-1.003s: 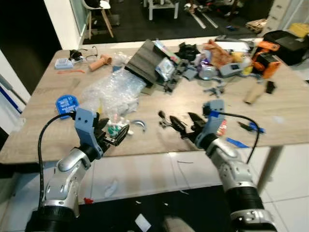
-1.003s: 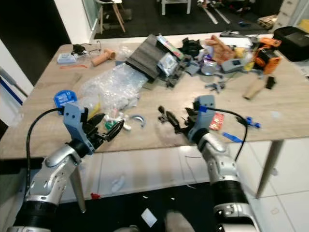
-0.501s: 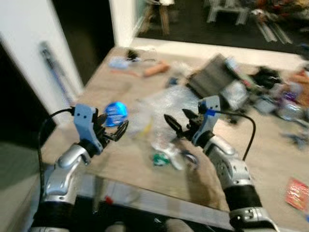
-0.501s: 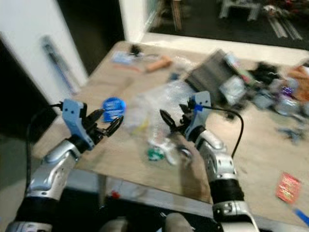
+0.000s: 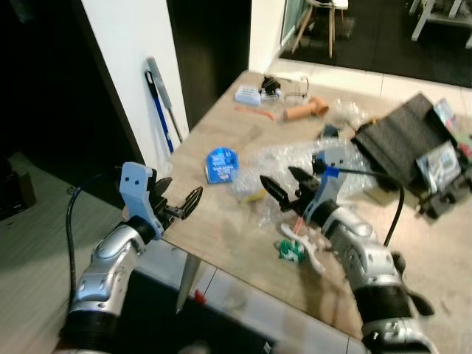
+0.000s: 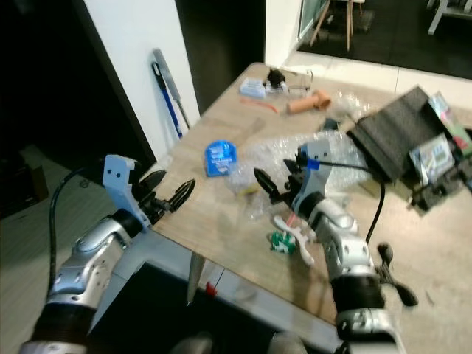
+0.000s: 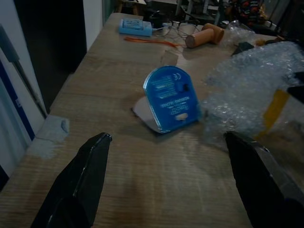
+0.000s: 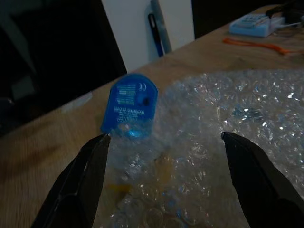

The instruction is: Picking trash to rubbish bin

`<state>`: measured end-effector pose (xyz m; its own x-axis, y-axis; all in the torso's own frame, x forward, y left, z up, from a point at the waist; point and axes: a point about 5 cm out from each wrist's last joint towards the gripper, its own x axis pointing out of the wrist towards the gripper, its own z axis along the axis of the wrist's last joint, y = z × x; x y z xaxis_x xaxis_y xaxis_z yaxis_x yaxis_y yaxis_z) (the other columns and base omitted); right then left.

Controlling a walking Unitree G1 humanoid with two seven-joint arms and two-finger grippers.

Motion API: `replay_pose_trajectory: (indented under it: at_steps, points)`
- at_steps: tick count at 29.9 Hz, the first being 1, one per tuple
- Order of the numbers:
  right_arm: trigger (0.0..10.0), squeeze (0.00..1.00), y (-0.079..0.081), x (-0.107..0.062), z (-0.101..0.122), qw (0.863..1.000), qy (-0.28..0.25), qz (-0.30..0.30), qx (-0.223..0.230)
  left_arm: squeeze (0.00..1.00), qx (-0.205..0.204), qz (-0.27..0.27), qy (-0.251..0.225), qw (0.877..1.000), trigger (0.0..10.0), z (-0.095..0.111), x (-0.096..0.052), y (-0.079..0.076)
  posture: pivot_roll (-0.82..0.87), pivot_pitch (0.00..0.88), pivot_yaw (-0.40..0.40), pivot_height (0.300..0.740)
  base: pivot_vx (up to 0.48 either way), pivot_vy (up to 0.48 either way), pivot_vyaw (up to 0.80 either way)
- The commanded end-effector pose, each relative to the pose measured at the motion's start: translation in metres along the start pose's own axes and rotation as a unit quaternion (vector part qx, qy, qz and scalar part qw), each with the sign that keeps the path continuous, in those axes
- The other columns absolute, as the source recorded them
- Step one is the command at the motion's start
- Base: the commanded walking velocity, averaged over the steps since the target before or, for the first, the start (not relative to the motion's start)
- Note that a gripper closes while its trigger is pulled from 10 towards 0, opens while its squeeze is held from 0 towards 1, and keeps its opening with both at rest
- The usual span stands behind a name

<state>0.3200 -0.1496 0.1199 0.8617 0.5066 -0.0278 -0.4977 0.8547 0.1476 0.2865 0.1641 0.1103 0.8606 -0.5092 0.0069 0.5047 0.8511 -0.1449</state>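
Left gripper [image 5: 179, 206] hovers open off the table's [image 5: 221, 214] near corner. Right gripper [image 5: 285, 186] (open, empty) hovers over bubble wrap [image 5: 295, 158]; blue pack [image 5: 220, 163], apparently trash, lies beside it.

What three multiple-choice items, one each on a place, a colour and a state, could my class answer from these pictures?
1. Where does the blue package lie?
A. on the floor
B. on the wooden table beside the bubble wrap
C. in a bin

2. What colour is the cord at the table's far end?
A. orange
B. white
C. purple

3. How do the left gripper and right gripper stand?
A. both open and empty
B. both shut
C. one holds the package

Answers: B, it rests on the tabletop by the wrap; A, plainly orange; A, fingers spread with nothing between.
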Motion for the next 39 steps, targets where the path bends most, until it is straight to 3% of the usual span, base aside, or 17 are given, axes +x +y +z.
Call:
replay_pose_trajectory:
  at_steps: [1,3,4,13,17,18,31,39]
  points:
    - [10.0,0.00,0.000,0.001,-0.002,1.000,0.018,-0.005,-0.025,0.00,0.000,-0.005,0.002,1.000,10.0,0.000,0.000,-0.001,-0.13,0.000,0.021,0.740,0.000,0.000,0.00]
    - [10.0,0.00,-0.004,0.007,-0.002,0.995,0.048,-0.035,-0.086,0.00,-0.005,-0.011,-0.001,1.000,10.0,0.001,0.000,-0.002,-0.13,0.000,0.021,0.740,0.000,0.000,0.00]
    - [10.0,0.00,-0.004,0.009,-0.001,0.993,0.057,-0.040,-0.095,0.00,-0.008,-0.015,-0.003,1.000,10.0,0.001,-0.001,-0.002,-0.12,0.000,0.021,0.740,0.000,0.000,0.00]
    - [10.0,0.00,-0.004,0.017,-0.003,0.986,0.102,-0.062,-0.119,0.00,-0.015,-0.035,-0.009,0.999,10.0,0.002,-0.001,-0.007,-0.12,0.000,0.016,0.740,0.000,0.000,0.00]
    - [10.0,0.00,-0.005,0.018,-0.008,0.984,0.120,-0.067,-0.109,0.00,-0.017,-0.039,-0.010,0.999,10.0,0.002,-0.001,-0.008,-0.12,0.000,0.014,0.740,0.000,0.000,0.00]
    - [0.0,0.00,-0.006,0.017,-0.015,0.983,0.138,-0.071,-0.095,0.00,-0.017,-0.040,-0.011,0.999,10.0,0.002,-0.001,-0.008,-0.12,0.000,0.012,0.740,0.000,0.000,0.00]
    - [0.0,0.00,-0.010,0.013,-0.020,0.980,0.164,-0.087,-0.070,0.00,-0.018,-0.045,-0.010,0.999,10.0,0.002,-0.002,-0.008,-0.13,0.000,0.015,0.740,0.000,0.000,0.00]
    - [0.0,0.00,-0.011,0.016,-0.010,0.987,0.127,-0.094,-0.042,0.00,-0.018,-0.045,-0.009,0.999,10.0,0.002,-0.001,-0.008,-0.13,0.000,0.017,0.740,0.000,0.000,0.00]
